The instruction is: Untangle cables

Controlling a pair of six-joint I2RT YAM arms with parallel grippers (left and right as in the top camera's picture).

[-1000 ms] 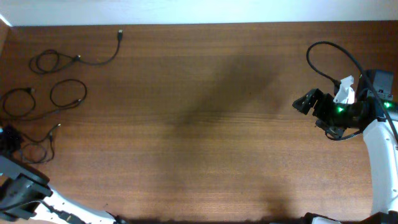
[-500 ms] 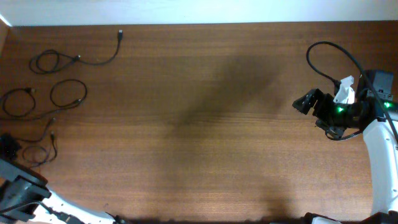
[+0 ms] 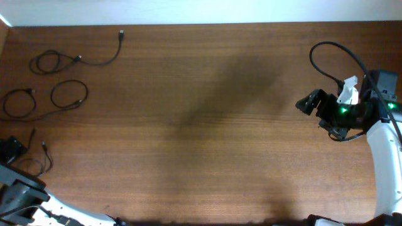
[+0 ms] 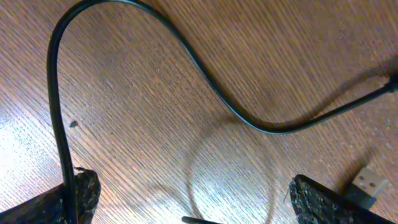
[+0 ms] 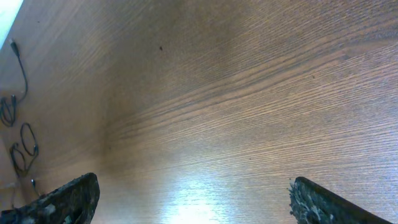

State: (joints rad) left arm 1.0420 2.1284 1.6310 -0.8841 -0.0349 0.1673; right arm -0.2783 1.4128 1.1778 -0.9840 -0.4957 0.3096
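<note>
Three thin black cables lie apart at the table's left. One cable (image 3: pixel 94 63) runs from a plug near the back edge into a small coil. A second cable (image 3: pixel 68 95) forms two loops below it. The third cable (image 3: pixel 39 160) lies by my left gripper (image 3: pixel 11 150). In the left wrist view this cable (image 4: pixel 205 81) curves across the wood, and its USB plug (image 4: pixel 370 184) rests beside the right finger. My left gripper (image 4: pixel 193 205) is open, one strand passing along its left finger (image 4: pixel 79 194). My right gripper (image 3: pixel 308 102) is open over bare wood, far right.
The wooden table (image 3: pixel 201 125) ends at a white wall along the back. My right arm's own thick black cable (image 3: pixel 333 53) arcs above the right gripper (image 5: pixel 196 205). The task's cables (image 5: pixel 25 140) show small at the left of the right wrist view.
The left gripper has opened and let go of the third cable, which was dragged left and toward the front edge. The right arm has not moved.
</note>
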